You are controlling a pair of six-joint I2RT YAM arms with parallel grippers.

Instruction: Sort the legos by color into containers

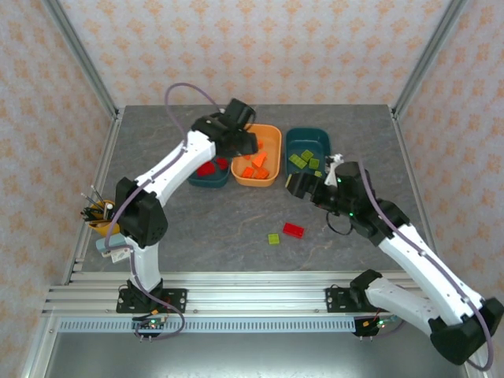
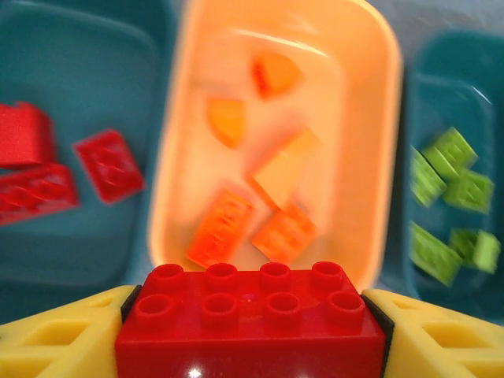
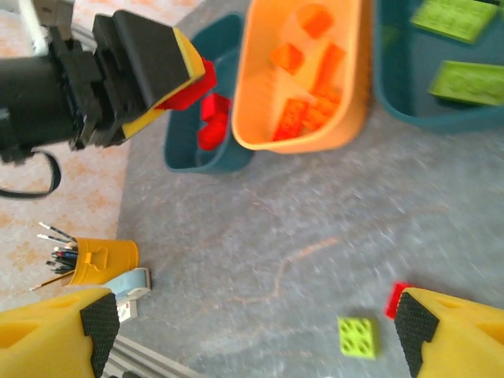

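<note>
My left gripper [image 1: 246, 143] is shut on a red lego [image 2: 252, 319], held over the left side of the orange tray [image 2: 169, 197], which holds several orange legos [image 2: 223, 227]. The left teal tray [image 1: 197, 180] holds red legos [image 1: 211, 167]. The right teal tray [image 1: 303, 135] holds several yellow-green legos [image 1: 302, 161]. My right gripper [image 1: 303, 185] hangs open above the table in front of that tray, nothing between its fingers [image 3: 90, 323]. Loose on the table lie a red lego [image 1: 294, 230] and a yellow-green lego [image 1: 273, 239]; the right wrist view shows that yellow-green lego [image 3: 357, 337].
A yellow cup of pens [image 1: 100, 214] and a long light-blue object stand at the table's left edge beside the left arm's base. Metal frame posts rise at the back corners. Bare grey table lies between the trays and the arm bases.
</note>
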